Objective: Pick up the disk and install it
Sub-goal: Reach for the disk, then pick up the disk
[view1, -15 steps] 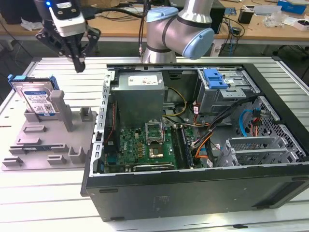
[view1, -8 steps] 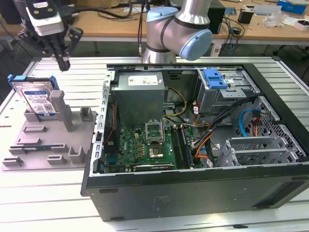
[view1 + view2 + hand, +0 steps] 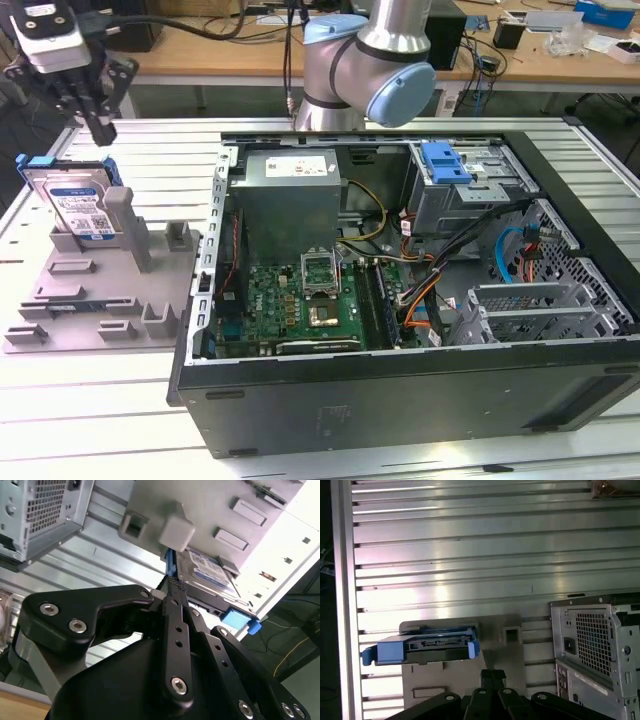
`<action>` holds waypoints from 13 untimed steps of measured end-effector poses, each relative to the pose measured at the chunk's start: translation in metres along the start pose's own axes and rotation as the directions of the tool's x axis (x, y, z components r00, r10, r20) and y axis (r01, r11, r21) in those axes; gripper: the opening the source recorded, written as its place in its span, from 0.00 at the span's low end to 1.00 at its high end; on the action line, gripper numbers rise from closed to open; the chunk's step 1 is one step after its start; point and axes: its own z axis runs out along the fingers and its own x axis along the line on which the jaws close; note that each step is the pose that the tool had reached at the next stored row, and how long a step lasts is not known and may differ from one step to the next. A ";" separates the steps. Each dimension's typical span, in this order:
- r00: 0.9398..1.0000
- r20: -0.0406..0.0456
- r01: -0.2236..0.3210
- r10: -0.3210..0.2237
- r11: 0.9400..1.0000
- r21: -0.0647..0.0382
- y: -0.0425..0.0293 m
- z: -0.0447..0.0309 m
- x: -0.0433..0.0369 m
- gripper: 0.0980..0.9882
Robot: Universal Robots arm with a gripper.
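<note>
The disk (image 3: 76, 200) is a silver drive with a white-and-blue label and a blue frame. It stands on edge at the back of the grey fixture (image 3: 100, 300), on the exterior view's left. My gripper (image 3: 101, 127) hangs above the disk's far end, apart from it, shut with nothing between its fingers. In the second wrist view the black fingertips (image 3: 173, 586) meet just short of the disk (image 3: 210, 572). In the first wrist view the disk (image 3: 425, 647) sits beyond the gripper (image 3: 493, 674).
An open computer case (image 3: 400, 400) lies beside the fixture on the exterior view's right. It holds a motherboard (image 3: 315, 295), cables and a grey drive cage (image 3: 480, 190) with a blue latch (image 3: 445, 162). The slatted metal table (image 3: 150, 150) carries both. The arm's base (image 3: 365, 70) stands behind the case.
</note>
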 end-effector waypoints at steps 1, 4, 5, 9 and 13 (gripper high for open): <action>1.000 0.000 0.000 0.000 1.000 0.000 0.0011 0.0004 0.0050 0.01; 1.000 0.000 0.000 0.000 1.000 0.000 0.0039 0.0015 0.0159 0.01; 1.000 0.000 0.000 0.000 1.000 0.000 0.0049 0.0018 0.0191 0.01; 1.000 0.000 0.000 0.000 1.000 0.000 0.0079 0.0028 0.0297 0.01; 1.000 0.000 0.000 0.000 1.000 0.000 0.0077 0.0028 0.0315 0.01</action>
